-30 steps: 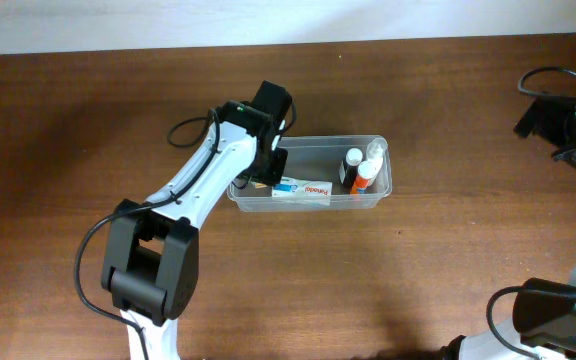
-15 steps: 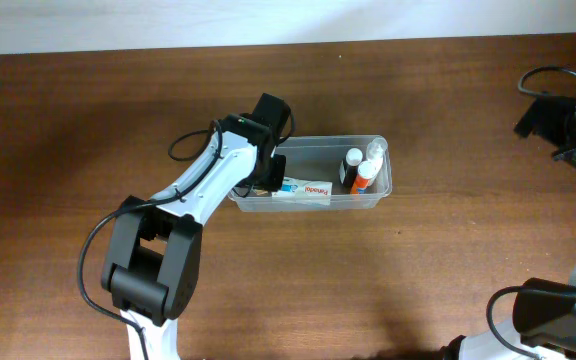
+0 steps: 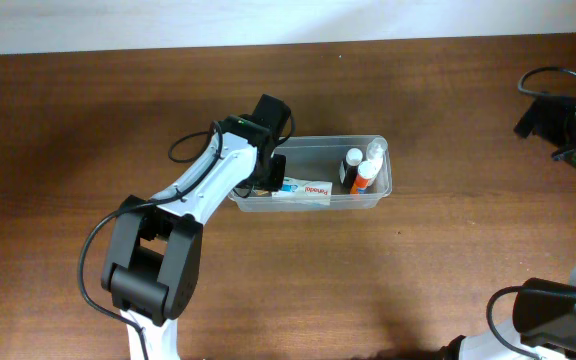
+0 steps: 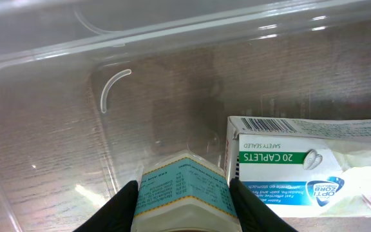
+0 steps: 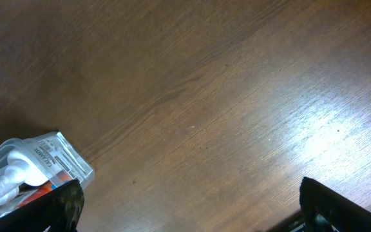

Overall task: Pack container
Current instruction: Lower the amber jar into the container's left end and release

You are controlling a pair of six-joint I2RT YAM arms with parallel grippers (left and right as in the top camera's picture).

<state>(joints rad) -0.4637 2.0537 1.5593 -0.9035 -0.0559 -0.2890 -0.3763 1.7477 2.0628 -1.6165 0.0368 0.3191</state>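
I see a clear container, white caplet box banded green, teal-labelled bottle, brown wood-grain table

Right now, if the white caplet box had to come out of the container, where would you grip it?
Probably from straight above, pinching the caplet box across its short width near mid-length: it lies flat on the container floor, walls blocking side approaches.

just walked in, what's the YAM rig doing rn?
Packing the container. The left claw is shut on a small teal-labelled bottle, held inside the container's left end, next to a caplet box lying on the bottom. A white-capped bottle and an orange bottle sit at the right end. The right claw is open and empty over the table, off to the side.
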